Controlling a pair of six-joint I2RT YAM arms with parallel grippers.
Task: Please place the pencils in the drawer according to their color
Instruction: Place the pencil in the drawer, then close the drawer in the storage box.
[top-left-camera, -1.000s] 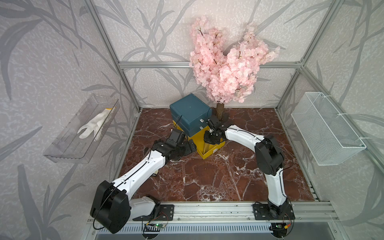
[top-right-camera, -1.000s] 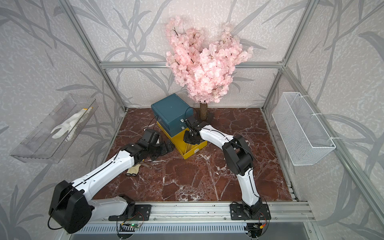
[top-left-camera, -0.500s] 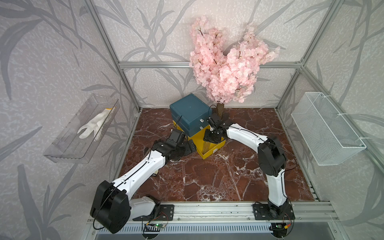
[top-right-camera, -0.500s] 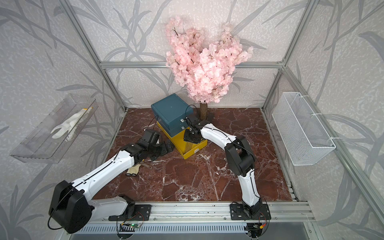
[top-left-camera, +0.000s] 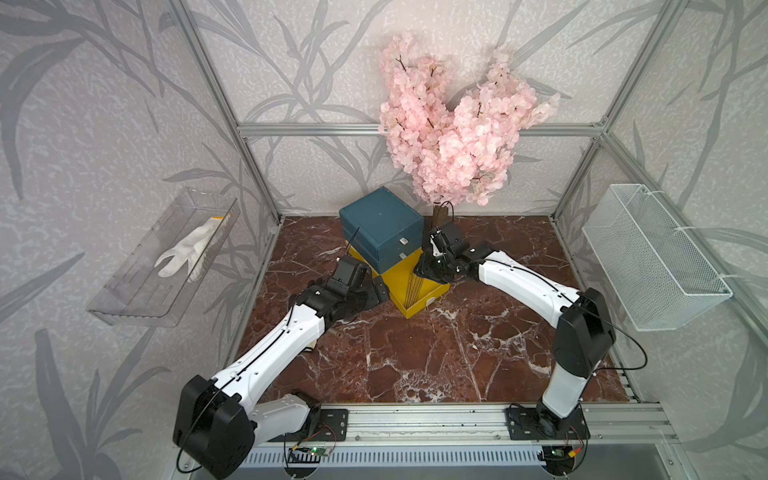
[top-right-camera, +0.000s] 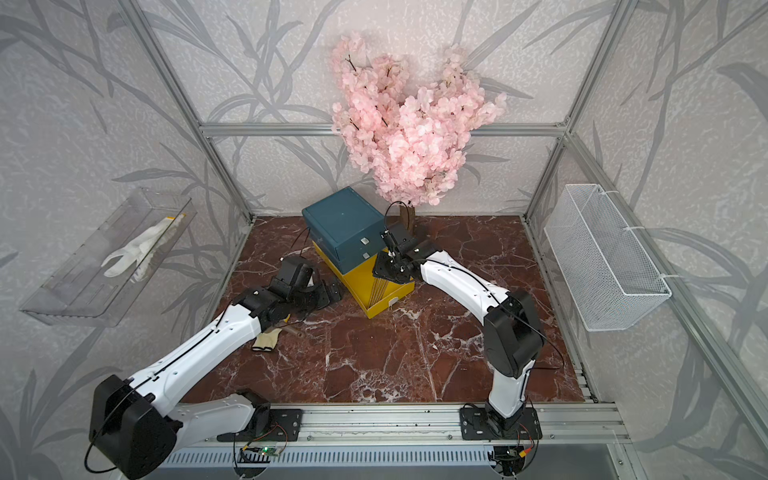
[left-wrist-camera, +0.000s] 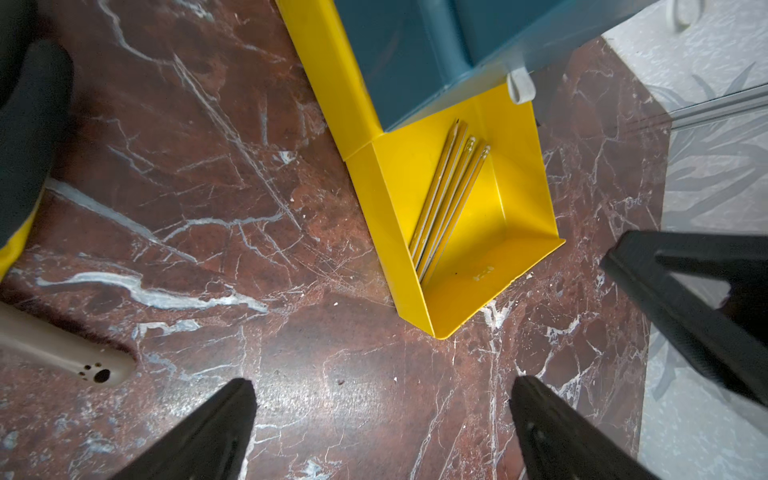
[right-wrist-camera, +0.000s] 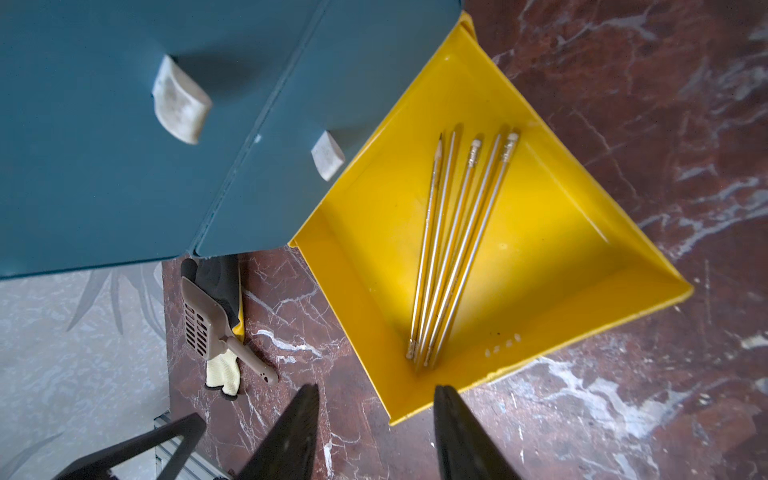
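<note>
The right gripper (right-wrist-camera: 376, 388) stands partly open and empty over the pulled-out yellow plastic drawer (right-wrist-camera: 561, 249) holding thin yellow pencils (right-wrist-camera: 449, 249). The left gripper (left-wrist-camera: 382, 380) is wide open, also empty.

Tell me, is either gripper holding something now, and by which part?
Nothing is held. The left gripper and the right gripper are both open and empty; the yellow pencils lie loose in the yellow drawer.
</note>
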